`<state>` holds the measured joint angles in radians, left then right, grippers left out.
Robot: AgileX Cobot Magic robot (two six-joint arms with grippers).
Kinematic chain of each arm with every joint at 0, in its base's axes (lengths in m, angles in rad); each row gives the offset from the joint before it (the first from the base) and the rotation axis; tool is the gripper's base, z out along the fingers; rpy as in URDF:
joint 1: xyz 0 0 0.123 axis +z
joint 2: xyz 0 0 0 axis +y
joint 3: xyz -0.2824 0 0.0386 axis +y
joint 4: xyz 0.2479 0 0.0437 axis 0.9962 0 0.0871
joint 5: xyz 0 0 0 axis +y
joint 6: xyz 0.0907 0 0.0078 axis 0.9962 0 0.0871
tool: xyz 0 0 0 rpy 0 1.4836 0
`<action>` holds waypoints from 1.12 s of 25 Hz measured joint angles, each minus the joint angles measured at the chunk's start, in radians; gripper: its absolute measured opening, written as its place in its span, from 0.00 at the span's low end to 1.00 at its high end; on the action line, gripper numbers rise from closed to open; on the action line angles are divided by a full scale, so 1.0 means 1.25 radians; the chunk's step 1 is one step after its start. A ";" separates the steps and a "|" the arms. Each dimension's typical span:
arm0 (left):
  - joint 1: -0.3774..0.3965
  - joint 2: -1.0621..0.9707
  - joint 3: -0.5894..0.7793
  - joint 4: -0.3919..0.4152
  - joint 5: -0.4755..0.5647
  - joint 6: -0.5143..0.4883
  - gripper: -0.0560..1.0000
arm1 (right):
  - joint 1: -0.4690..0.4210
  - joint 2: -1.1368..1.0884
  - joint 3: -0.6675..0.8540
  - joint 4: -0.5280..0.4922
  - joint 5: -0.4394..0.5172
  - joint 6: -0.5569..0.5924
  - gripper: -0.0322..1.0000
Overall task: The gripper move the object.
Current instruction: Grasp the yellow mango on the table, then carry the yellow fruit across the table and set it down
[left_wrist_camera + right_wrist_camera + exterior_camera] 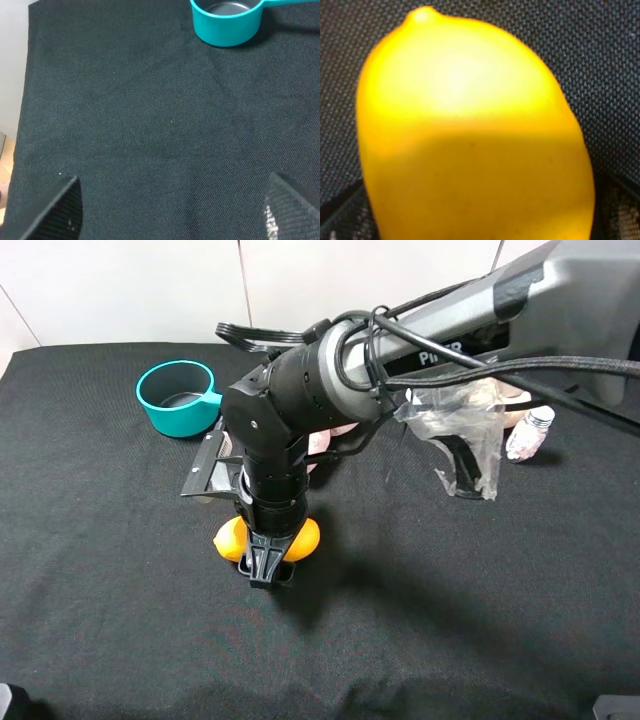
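The yellow-orange mango (305,537) lies on the black cloth left of the middle, and it fills the right wrist view (470,130). My right arm reaches across from the upper right. Its black gripper (268,568) points straight down over the mango, with one finger on each side of the fruit. The fingers (342,215) show only at the lower corners of the wrist view, spread wide, so the gripper reads as open around the mango. My left gripper (172,210) is open and empty above bare cloth.
A teal cup (178,397) stands at the back left and also shows in the left wrist view (227,20). Pink plush (322,443), a clear plastic bag (465,435) and a small bottle (528,433) sit at the back right.
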<state>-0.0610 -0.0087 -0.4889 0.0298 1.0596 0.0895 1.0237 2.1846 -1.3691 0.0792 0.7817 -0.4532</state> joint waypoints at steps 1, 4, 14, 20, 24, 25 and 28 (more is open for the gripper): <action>0.000 0.000 0.000 0.000 0.000 0.000 0.81 | 0.000 0.000 0.000 0.000 0.000 0.000 0.65; 0.000 0.000 0.000 0.000 0.000 0.000 0.81 | 0.000 0.000 0.000 -0.001 0.000 0.000 0.59; 0.000 0.000 0.000 0.000 0.000 0.000 0.81 | 0.000 0.000 0.000 -0.016 0.007 0.000 0.48; 0.000 0.000 0.000 0.000 0.000 0.000 0.81 | 0.000 -0.005 0.000 -0.034 0.014 0.000 0.48; 0.000 0.000 0.000 0.000 0.000 0.000 0.81 | 0.000 -0.006 0.000 -0.035 0.014 0.010 0.48; 0.000 0.000 0.000 0.000 0.000 0.000 0.81 | 0.000 -0.007 0.000 -0.035 0.014 0.015 0.48; 0.000 0.000 0.000 0.000 0.000 0.000 0.81 | 0.000 -0.018 0.000 -0.034 0.014 0.034 0.48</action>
<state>-0.0610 -0.0087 -0.4889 0.0298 1.0596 0.0895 1.0237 2.1624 -1.3691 0.0363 0.7997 -0.4109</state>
